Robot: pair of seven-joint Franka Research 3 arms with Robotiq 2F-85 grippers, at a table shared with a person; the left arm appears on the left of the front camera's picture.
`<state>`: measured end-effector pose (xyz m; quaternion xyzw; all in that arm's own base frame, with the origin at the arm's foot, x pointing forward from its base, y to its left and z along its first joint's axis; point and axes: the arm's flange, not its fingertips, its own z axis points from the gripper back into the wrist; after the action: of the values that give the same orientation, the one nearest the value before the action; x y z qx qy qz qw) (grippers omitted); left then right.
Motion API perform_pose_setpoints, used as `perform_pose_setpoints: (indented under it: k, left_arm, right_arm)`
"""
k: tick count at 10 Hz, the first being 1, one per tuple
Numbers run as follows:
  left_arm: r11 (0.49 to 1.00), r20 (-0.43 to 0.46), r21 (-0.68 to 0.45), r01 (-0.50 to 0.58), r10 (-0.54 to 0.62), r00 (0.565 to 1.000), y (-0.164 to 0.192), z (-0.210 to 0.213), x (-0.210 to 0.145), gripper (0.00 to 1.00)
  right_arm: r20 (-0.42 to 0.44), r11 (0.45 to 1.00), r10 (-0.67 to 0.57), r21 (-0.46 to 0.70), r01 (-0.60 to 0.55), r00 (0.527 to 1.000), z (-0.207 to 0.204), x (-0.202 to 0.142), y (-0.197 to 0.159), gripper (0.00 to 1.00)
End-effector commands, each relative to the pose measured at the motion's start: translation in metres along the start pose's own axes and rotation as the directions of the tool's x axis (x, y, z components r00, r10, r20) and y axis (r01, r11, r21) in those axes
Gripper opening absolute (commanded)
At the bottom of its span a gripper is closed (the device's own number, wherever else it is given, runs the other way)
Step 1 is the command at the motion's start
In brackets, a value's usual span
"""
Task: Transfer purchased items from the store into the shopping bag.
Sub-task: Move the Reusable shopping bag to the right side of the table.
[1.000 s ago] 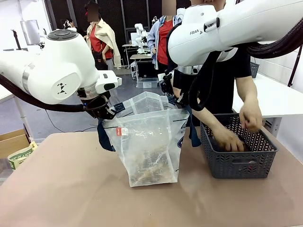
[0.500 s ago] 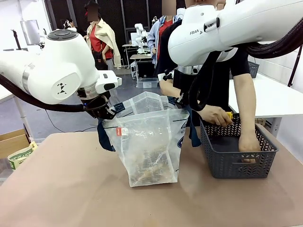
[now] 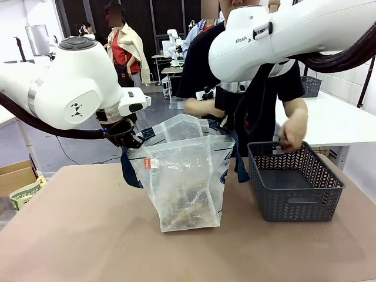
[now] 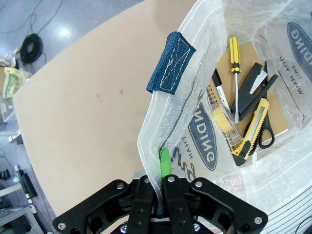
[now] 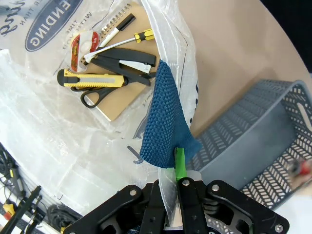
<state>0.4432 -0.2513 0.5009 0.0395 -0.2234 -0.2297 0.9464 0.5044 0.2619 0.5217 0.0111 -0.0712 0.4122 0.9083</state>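
Pads of my left gripper (image 4: 161, 168) were pinched shut on the shopping bag (image 3: 185, 176) at its rim. My right gripper (image 5: 174, 170) was clamped tight on the opposite rim beside a navy strap (image 5: 165, 117). The bag stood open on the table (image 3: 88, 235), with the purchased items (image 4: 246, 114) at its bottom and a grey basket (image 3: 294, 191) just beside it.

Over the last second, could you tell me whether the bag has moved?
No. The bag stays put: its base sits on the same patch of table, same gap to the basket.
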Motion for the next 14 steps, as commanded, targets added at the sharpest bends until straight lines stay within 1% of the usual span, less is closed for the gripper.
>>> perform_pose_setpoints:
  k: [1,14]
  left_arm:
    - [1.0,-0.004,0.026,0.01,-0.01,1.0,0.0062,0.001,-0.0037,0.0]
    - [1.0,-0.004,0.026,0.01,-0.01,1.0,0.0062,0.001,-0.0037,0.0]
  right_arm:
    - [0.003,1.0,-0.007,-0.005,0.007,1.0,0.001,-0.0028,-0.0039,0.0]
    - [0.003,1.0,-0.007,-0.005,0.007,1.0,0.001,-0.0028,-0.0039,0.0]
